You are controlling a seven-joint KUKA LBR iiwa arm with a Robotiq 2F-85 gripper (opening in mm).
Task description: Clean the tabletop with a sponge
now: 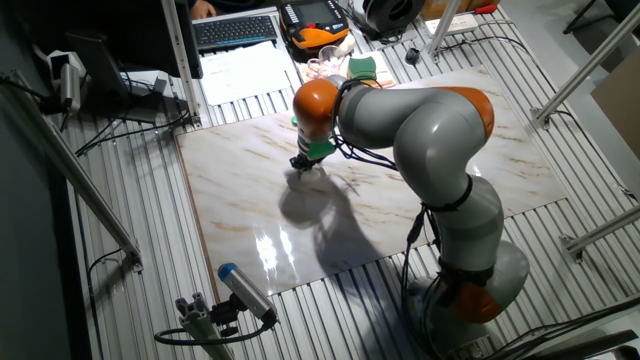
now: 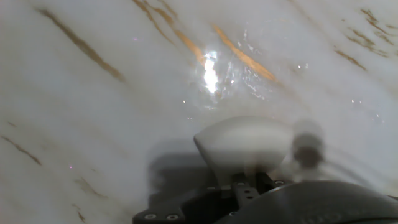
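Pincer (image 2: 249, 177) apparently grips blurred sponge (image 2: 245, 146), pressed against wet tabletop (image 2: 93, 106).

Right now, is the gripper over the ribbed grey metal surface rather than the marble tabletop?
No. In the fixed view the gripper sits down on the marble tabletop, well inside its edges, and the hand view shows veined marble all around the cream sponge.

Tabletop (image 1: 240, 190) lying on a ribbed metal surface (image 1: 130, 200), gripper (image 1: 303, 166) over its middle pressing the sponge (image 2: 245, 146) onto it, keyboard (image 1: 236, 30) behind the tabletop, papers (image 1: 245, 70) before the keyboard
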